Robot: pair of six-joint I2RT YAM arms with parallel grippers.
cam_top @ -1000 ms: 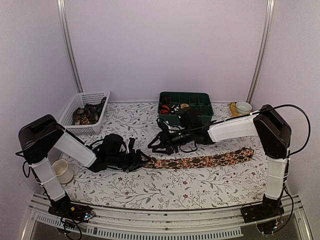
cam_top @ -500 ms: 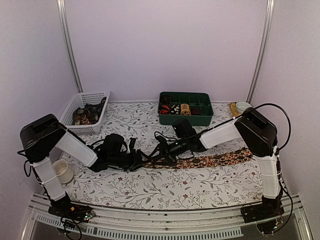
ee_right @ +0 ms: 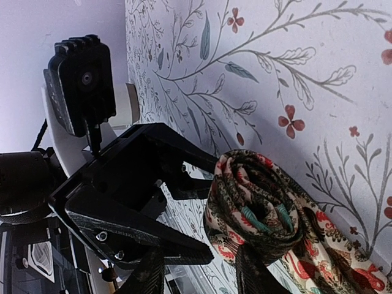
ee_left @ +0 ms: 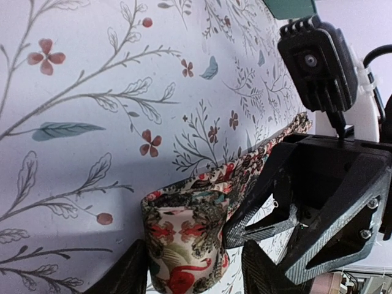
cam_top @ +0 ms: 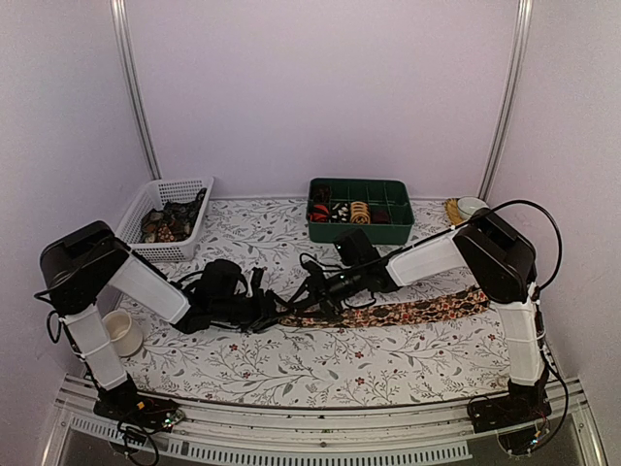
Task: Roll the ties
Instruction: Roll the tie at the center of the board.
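Note:
A patterned tie lies stretched across the cloth, its left end wound into a small roll. My left gripper is open, with the roll between its fingertips. One finger touches the roll and a thin gap shows at the other. My right gripper is open and faces the left one. In the right wrist view the roll sits just beyond and partly between my right gripper's tips. A right finger touches the roll's side in the left wrist view.
A green divided box holding rolled ties stands at the back centre. A white basket with more ties is at the back left. A white cup sits by the left arm and a small bowl at the back right.
My right gripper has come straight down to the rolled end of the tie. The left gripper and the roll have not moved.

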